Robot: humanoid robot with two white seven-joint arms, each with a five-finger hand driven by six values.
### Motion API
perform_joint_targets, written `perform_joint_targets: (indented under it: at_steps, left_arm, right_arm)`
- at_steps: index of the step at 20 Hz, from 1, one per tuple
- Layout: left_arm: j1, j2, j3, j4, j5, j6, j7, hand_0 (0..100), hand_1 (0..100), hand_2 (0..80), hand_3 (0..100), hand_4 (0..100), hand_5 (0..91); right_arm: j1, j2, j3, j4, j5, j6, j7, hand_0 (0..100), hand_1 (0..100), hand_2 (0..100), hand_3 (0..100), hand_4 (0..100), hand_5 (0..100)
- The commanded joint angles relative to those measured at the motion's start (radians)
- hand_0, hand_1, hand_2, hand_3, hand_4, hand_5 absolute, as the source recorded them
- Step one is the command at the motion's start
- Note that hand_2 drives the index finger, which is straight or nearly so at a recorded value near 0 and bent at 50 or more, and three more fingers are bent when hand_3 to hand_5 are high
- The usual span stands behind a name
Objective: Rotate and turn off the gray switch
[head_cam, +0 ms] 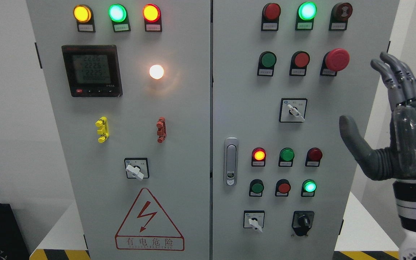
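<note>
R hand (392,126) up at right edge of frame, beside the cabinet (208,119), palm toward panel, fingers (397,77) spread and released, thumb out to the left; touching nothing. L arm not seen. Several gray rotary switches on panel: one on R door mid-height (294,111), one R door bottom (254,222), one L door above the warning triangle (136,169); knobs all point down-right. Cannot tell which is the target. Nearest to hand is the mid-height one, below the red mushroom button (336,59), still apart from thumb. Black selector (303,221) sits near the bottom switch. Meter display (91,70) lit, upper L door.
</note>
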Motion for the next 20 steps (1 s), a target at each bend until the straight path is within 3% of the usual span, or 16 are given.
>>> perform_joint_targets:
  at_steps: [1,4,6,8,12,14,17,20]
  left_arm:
    - [-0.009,0.000,0.008,-0.025,0.020,0.000,0.000,12,39,0.0,0,0,0.0]
    - [-0.009,0.000,0.008,-0.025,0.020,0.000,0.000,12,39,0.0,0,0,0.0]
    - [-0.009,0.000,0.008,-0.025,0.020,0.000,0.000,12,39,0.0,0,0,0.0]
    - [-0.009,0.000,0.008,-0.025,0.020,0.000,0.000,12,39,0.0,0,0,0.0]
    - [-0.009,0.000,0.008,-0.025,0.020,0.000,0.000,12,39,0.0,0,0,0.0]
    - [-0.009,0.001,0.008,-0.025,0.020,0.000,0.000,12,39,0.0,0,0,0.0]
    - [-0.009,0.000,0.008,-0.025,0.020,0.000,0.000,12,39,0.0,0,0,0.0]
    - [-0.009,0.000,0.008,-0.025,0.020,0.000,0.000,12,39,0.0,0,0,0.0]
  right_arm:
    - [0.001,0.008,-0.001,0.002,0.000,0.000,0.000,30,12,0,4,0,0]
    - [0.001,0.010,-0.003,0.002,-0.002,0.000,-0.008,30,12,0,10,3,0]
    - [0.001,0.010,-0.003,0.003,-0.003,0.000,-0.010,30,13,0,18,16,3]
    - [0.000,0.010,-0.003,0.008,-0.005,0.000,-0.008,30,16,1,39,41,37]
    - [0.000,0.014,-0.001,0.015,-0.005,0.000,-0.007,29,23,6,62,60,65]
    - [0.000,0.017,0.000,0.020,-0.005,0.003,-0.007,29,27,18,68,70,82]
    - [0.000,0.020,0.008,0.025,-0.006,0.040,-0.007,27,32,29,73,81,99]
    - [0.000,0.036,0.013,0.026,-0.008,0.072,-0.007,23,30,35,80,90,100]
